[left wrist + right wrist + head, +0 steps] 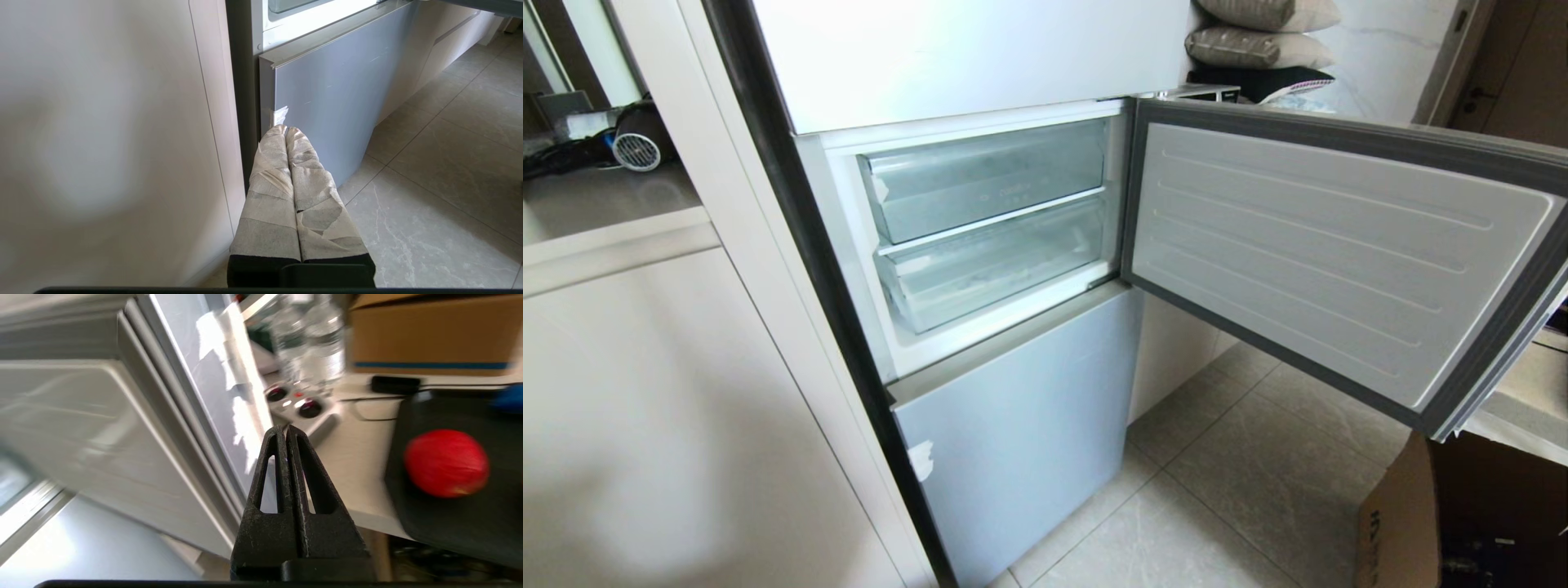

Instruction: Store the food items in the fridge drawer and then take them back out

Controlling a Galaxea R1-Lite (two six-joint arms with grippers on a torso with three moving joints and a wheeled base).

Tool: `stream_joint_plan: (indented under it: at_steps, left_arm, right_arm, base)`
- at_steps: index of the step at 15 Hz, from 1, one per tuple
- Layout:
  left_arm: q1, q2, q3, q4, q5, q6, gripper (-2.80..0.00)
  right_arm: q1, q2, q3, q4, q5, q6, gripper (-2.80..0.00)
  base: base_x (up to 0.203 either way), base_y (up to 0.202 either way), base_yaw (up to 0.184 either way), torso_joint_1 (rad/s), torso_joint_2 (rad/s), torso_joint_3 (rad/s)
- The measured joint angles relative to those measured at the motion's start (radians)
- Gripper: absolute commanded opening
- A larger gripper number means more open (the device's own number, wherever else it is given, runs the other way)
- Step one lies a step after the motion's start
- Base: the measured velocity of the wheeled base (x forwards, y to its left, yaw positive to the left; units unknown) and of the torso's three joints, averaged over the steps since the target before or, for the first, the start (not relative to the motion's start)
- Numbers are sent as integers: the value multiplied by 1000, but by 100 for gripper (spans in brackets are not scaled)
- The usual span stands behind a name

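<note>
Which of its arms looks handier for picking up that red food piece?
The right, probably. The right gripper, shut, is near the red food piece on the black tray; the left gripper points at the lower fridge door.

A tall fridge stood in the middle of the frame, built in between pale cabinet panels. Its middle door hung open toward the right, showing a white ribbed inner lining edged with a grey seal. Below it the grey-blue lower door was closed, with a scrap of white tape at its left edge. Large grey marbled floor tiles filled the lower right. A brown cardboard box sat in the lower right corner. At the upper left a pale worktop carried a small round fan. Stacked cushions lay at the top, against a white marbled wall.
</note>
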Motion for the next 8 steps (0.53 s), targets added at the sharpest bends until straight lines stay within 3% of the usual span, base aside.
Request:
stream_joint_plan:
  at_steps: [8]
  left_arm:
    - [0,0,0,0,0,0,-280]
  right_arm:
    - [-10,255,-188,-5,20,4,-280]
  base:
    - [0,0,0,0,0,0]
